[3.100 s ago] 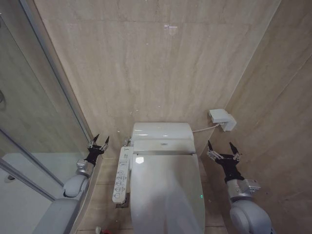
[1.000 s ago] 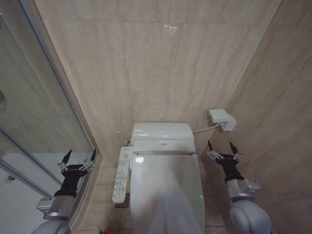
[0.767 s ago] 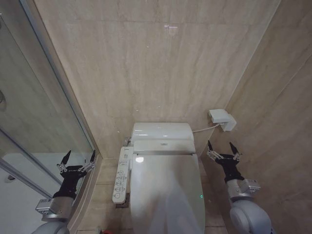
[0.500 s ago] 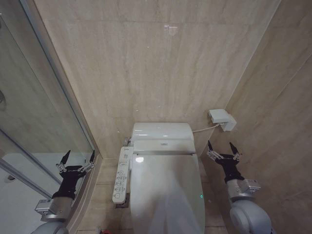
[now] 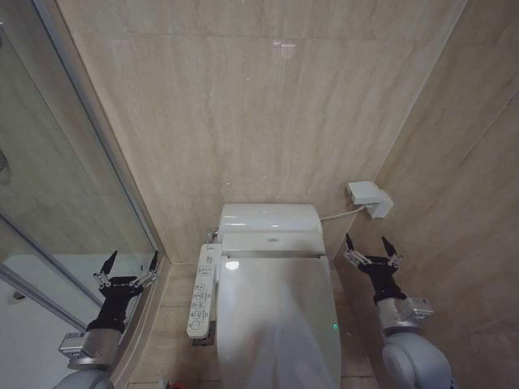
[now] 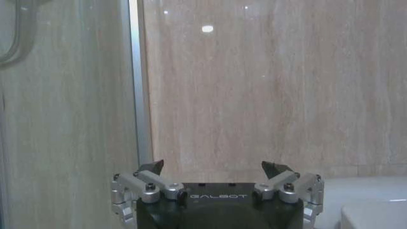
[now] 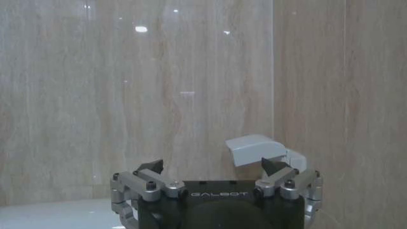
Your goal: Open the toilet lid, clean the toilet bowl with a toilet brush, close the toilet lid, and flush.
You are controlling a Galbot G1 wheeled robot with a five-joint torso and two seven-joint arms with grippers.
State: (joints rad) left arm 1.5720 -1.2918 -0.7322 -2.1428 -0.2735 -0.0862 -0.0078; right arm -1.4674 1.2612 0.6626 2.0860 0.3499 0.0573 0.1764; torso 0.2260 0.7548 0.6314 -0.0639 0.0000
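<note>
The left hand (image 5: pixel 128 263) hovers spread and empty beside the glass shower partition (image 5: pixel 57 203), left of the button panel (image 5: pixel 202 290). The toilet lid (image 5: pixel 276 320) lies shut over the bowl. Right of it, the right hand (image 5: pixel 370 248) hovers spread below the wall box (image 5: pixel 369 198).

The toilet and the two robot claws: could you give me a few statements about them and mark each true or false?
1. The toilet lid is closed. True.
2. The left gripper is pressing on the lid. False: it hangs beside the glass partition, touching nothing.
3. The right gripper is open and empty. True.
4. The right gripper holds a brush. False: it holds nothing.
5. A button panel runs along the toilet's left side. True.
</note>
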